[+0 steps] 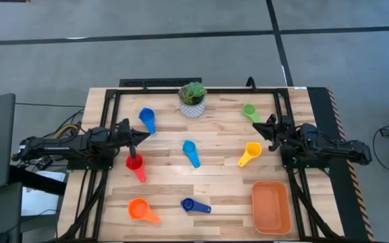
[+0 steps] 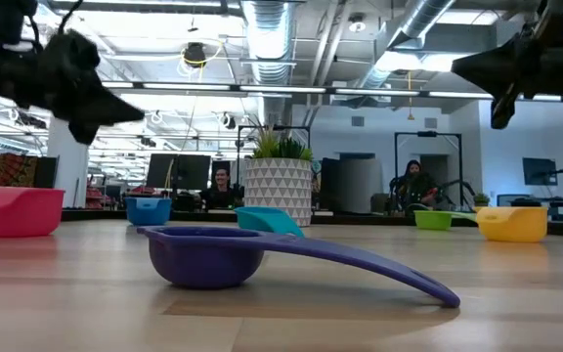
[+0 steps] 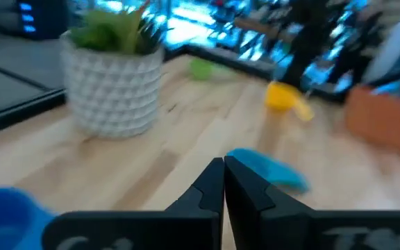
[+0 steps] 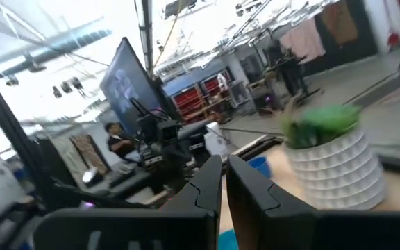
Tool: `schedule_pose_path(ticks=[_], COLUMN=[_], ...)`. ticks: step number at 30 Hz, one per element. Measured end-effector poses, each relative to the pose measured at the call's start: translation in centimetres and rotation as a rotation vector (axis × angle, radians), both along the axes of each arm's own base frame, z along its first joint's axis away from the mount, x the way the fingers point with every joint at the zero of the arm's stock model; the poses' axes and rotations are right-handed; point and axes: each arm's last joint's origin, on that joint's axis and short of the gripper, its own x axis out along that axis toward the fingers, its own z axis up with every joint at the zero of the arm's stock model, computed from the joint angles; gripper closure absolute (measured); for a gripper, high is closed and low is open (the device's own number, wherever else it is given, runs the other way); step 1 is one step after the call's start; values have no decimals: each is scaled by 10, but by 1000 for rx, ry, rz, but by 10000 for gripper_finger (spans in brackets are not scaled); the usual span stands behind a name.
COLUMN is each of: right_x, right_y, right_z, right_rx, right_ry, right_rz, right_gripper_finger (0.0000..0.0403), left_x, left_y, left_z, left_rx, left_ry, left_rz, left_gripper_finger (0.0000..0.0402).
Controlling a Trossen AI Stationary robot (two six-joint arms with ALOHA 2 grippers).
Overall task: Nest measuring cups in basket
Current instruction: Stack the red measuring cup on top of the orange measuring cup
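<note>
Both arms are held well above the table edges, reaching inward from opposite sides. The left gripper (image 1: 138, 137) sits above the left part of the table, just beyond the red cup (image 1: 135, 164) and near the blue cup (image 1: 146, 119); its fingers are clenched together with nothing between them, as the left wrist view shows. The right gripper (image 1: 267, 126) is over the right side, between the green cup (image 1: 250, 111) at the far right and the yellow cup (image 1: 250, 153); its fingers stand nearly pressed together with only a thin slit, and they grasp nothing. Both arms are held level, forearms stretched flat towards the middle. The cups lie scattered and apart: a light blue cup (image 1: 190, 152) in the centre, an orange cup (image 1: 140, 210) at the near left, and a dark blue cup (image 1: 192, 205) beside it, towards the near middle. The basket (image 1: 271, 206) rests at the near right corner with no cup inside. A white pot (image 1: 192, 101) with a plant stands at the far middle. I can read no writing or labels on anything.
</note>
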Motion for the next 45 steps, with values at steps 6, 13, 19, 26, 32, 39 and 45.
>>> schedule_pose_path(ticks=[6,13,19,26,32,39,45], right_x=[0,-2,-5,-8,-5,2,7], right_y=[6,9,4,-10,-14,-13,-14], right_z=[1,6,12,8,3,0,-4], right_rx=[66,-9,-217,-124,-138,-82,29], right_ry=[-27,-49,-20,32,82,86,79], right_rz=[-31,-90,-255,-503,-474,-398,-370], right_gripper_finger=[354,352,326,295,276,252,243], left_x=[-4,-8,-8,8,26,45,53], left_y=[-8,-8,-6,-2,-1,-4,-22], left_z=[12,14,14,19,16,21,52], left_rx=[-66,-65,-72,26,207,211,70], left_ry=[99,135,126,133,234,240,348], left_rz=[-59,97,151,247,261,217,-8], left_gripper_finger=[390,325,255,252,252,252,252])
